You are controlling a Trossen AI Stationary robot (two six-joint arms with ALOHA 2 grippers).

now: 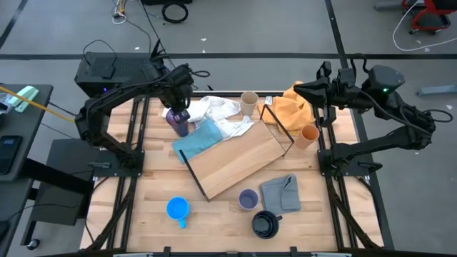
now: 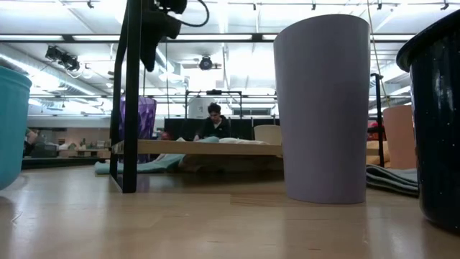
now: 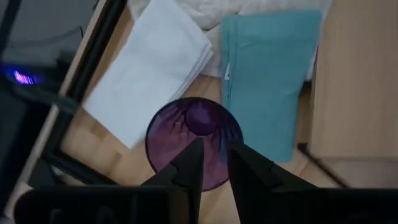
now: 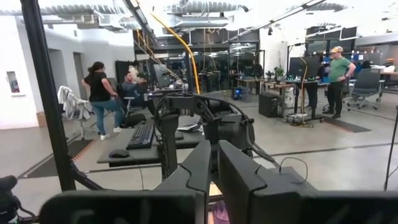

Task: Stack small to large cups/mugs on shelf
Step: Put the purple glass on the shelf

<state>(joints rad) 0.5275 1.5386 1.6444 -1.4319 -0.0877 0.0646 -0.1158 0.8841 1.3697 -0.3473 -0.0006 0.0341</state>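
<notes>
Left hand (image 3: 213, 163) directly above dark purple tumbler (image 3: 194, 142), fingers (image 3: 188, 163) narrowly parted over its open mouth, gripping nothing; tumbler upright on tabletop (image 1: 157, 187) beside teal cloth (image 3: 267, 74), near shelf (image 1: 235, 163) corner. Right hand (image 4: 214, 163) raised over tabletop's far right edge, nearly closed, empty.

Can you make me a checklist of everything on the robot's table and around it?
Surface: slatted wooden table, partly covered.
Job's things: shelf lies aslant mid-table; purple tumbler, beige cup, orange cup, lavender cup, black mug, blue mug all off it.
Clutter: teal cloth, white cloth, orange cloth, grey cloth.
Pincers: left pincer over the tumbler's rim; right pincer raised, nearly closed, empty.
Cables: loose on the floor.
Surroundings: people at desks beyond.
</notes>
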